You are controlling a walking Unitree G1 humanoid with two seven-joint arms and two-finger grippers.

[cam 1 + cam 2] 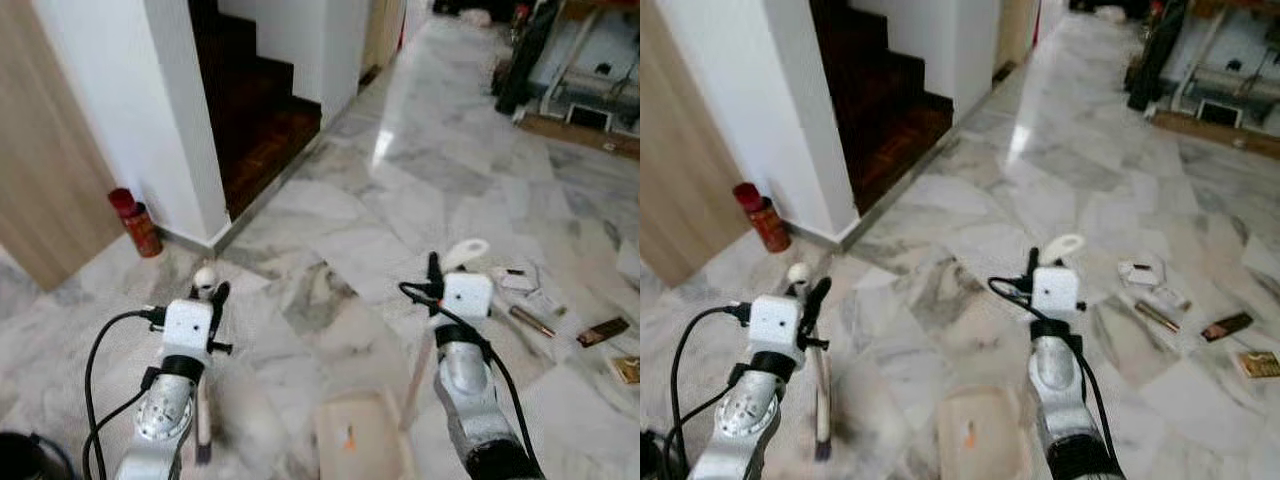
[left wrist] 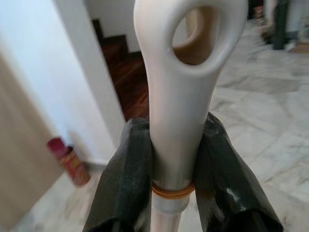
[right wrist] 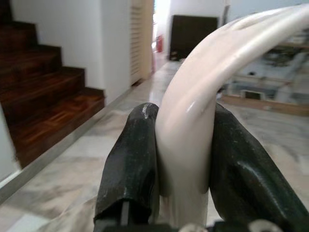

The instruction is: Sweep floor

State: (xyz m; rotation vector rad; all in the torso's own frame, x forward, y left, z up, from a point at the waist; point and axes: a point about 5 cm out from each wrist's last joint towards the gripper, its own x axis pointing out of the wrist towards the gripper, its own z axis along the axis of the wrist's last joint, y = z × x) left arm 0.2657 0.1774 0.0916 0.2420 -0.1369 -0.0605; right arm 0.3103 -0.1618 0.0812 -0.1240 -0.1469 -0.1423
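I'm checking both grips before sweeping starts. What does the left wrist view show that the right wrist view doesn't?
Left wrist view alone: the left gripper shut on the broom handle, which ends in a hanging loop, with an orange band below the fingers, and a red canister standing by the white wall.

Right wrist view alone: the right gripper shut on the curved dustpan handle, with a doorway and dark cabinet down the hall.

Both: black fingers clamped on a cream handle, the dark wooden stairs and the marble floor.

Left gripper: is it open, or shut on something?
Shut. In the left wrist view the left gripper has both black jaws pressed against the cream broom handle.
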